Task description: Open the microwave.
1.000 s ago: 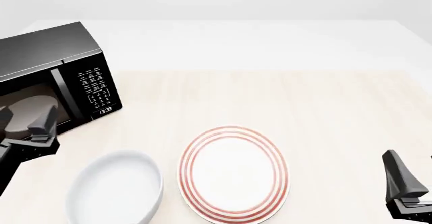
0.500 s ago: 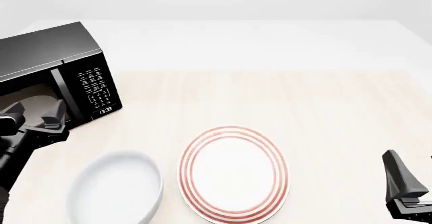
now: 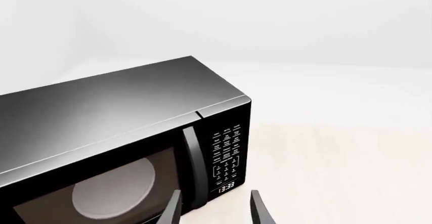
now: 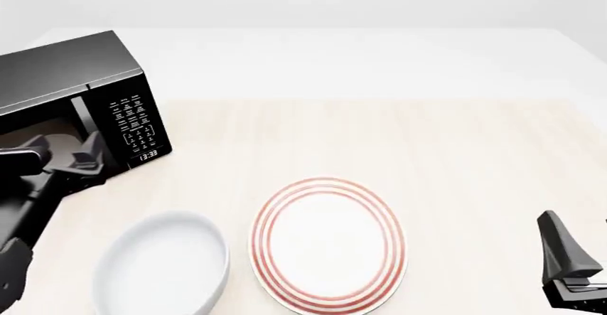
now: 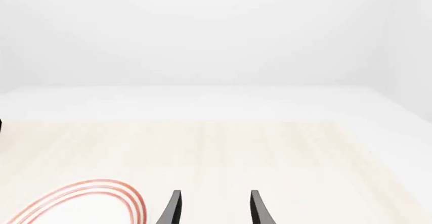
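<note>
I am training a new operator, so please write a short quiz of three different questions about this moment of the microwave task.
1. True or false: the microwave door is already swung open.
2. Which gripper is near the door handle? A) left gripper B) right gripper
3. Fill in: the dish with red rings, the plate, lies to the ____ of the white bowl in the front view.

Key:
1. False; the door is shut.
2. A; its jaws are apart, close in front of the handle, while the right gripper stays by the table's near right corner.
3. right
</note>
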